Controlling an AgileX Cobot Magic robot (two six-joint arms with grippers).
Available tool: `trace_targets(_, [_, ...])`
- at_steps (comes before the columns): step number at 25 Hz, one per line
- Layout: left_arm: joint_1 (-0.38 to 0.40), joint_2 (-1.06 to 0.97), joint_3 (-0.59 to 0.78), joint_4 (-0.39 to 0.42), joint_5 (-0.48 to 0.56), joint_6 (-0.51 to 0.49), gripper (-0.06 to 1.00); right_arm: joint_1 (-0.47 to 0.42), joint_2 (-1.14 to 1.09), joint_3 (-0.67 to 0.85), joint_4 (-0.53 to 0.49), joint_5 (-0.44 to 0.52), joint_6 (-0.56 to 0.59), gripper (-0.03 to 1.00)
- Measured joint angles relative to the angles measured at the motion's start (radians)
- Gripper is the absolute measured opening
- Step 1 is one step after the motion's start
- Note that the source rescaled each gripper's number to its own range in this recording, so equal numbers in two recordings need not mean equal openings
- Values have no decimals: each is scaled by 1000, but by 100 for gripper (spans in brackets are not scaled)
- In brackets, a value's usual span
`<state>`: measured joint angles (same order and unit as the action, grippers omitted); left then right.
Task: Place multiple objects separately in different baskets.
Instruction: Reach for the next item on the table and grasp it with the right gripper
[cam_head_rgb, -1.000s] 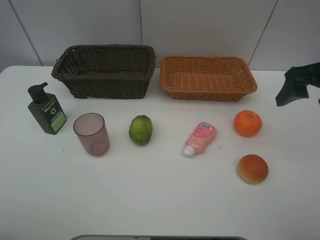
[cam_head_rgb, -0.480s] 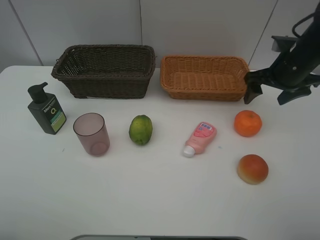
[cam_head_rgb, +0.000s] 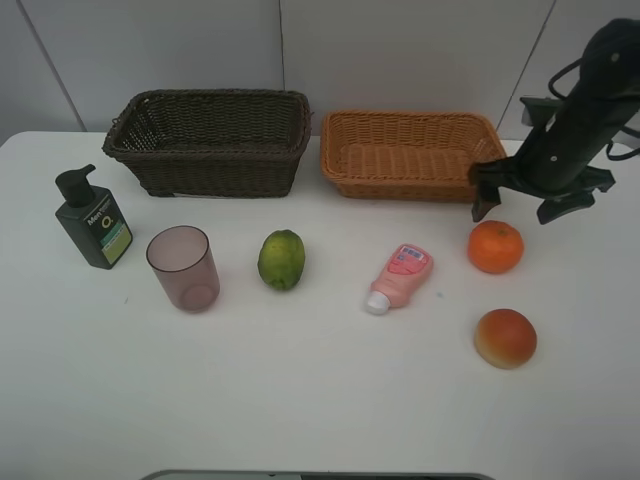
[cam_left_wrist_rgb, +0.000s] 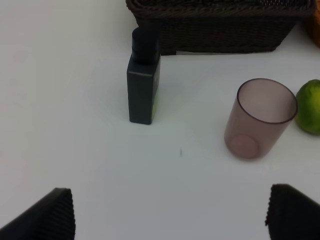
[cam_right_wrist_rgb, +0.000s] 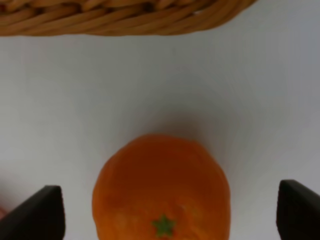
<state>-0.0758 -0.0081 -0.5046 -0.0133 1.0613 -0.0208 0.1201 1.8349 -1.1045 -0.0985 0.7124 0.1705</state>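
Observation:
On the white table stand a dark green pump bottle (cam_head_rgb: 94, 222), a mauve cup (cam_head_rgb: 183, 268), a lime (cam_head_rgb: 282, 259), a pink tube (cam_head_rgb: 399, 276), an orange (cam_head_rgb: 495, 247) and a red-orange fruit (cam_head_rgb: 505, 338). Behind them are the dark brown basket (cam_head_rgb: 220, 175) and the tan basket (cam_head_rgb: 420, 188), both empty. My right gripper (cam_head_rgb: 516, 210) is open, just above and behind the orange. In the right wrist view the orange (cam_right_wrist_rgb: 160, 185) sits between the fingers of the gripper (cam_right_wrist_rgb: 170, 215). My left gripper (cam_left_wrist_rgb: 170, 215) is open and empty, facing the bottle (cam_left_wrist_rgb: 143, 82) and cup (cam_left_wrist_rgb: 259, 117).
The table's front half (cam_head_rgb: 300, 400) is bare white surface except for the red-orange fruit at the right. A tiled wall (cam_head_rgb: 400, 50) rises behind the baskets. The left arm does not show in the exterior view.
My right arm has come in from the right edge, moving left and down until its open gripper hangs over the orange. The objects have not moved.

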Motion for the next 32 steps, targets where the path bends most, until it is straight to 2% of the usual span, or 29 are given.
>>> trace_targets(13, [0,0,0,0,0,0,100,13,80,0,-40,-32,54,85])
trace_targets(21, [0,0,0,0,0,0,100,16,109,0,-40,-58,108,85])
trace_targets(29, [0,0,0,0,0,0,100,45,149,-1,-6,-50,114,84])
trace_targets(30, [0,0,0,0,0,0,100,48,152,-1,-5,-50,114,80])
trace_targets(32, [0,0,0,0,0,0,100,48,159,-1,-5,-49,124,62])
